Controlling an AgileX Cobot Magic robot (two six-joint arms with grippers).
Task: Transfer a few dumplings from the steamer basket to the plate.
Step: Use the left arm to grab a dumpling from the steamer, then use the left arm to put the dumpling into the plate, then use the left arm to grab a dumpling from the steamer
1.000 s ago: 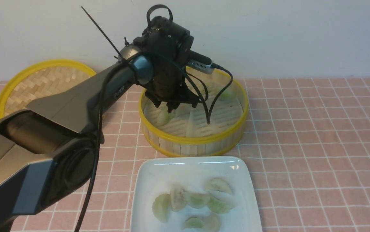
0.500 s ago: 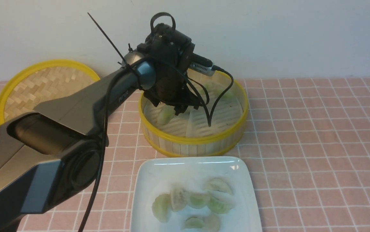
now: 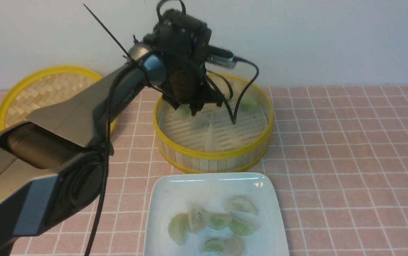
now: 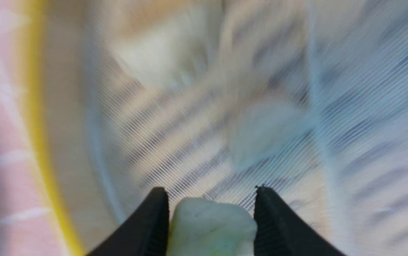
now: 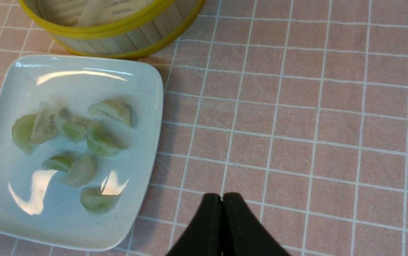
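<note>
Pointing down over the round slatted bamboo steamer basket (image 3: 212,160), the left claw (image 4: 210,192) clamps a pale crescent dumpling (image 4: 211,227); the right claw (image 5: 222,197) is pressed together.

Blur smears the left wrist view: the floor of the steamer basket (image 4: 35,106) is only streaks, and the pale lumps on it cannot be identified. The dumpling (image 4: 212,227) between the fingers of the left gripper (image 4: 209,193) is cut off by the frame edge. In the front view the left arm (image 3: 83,110) hides part of the woven lid (image 3: 43,89) and the basket's back-left wall. The near side of the plate (image 3: 175,192) is cropped.
</note>
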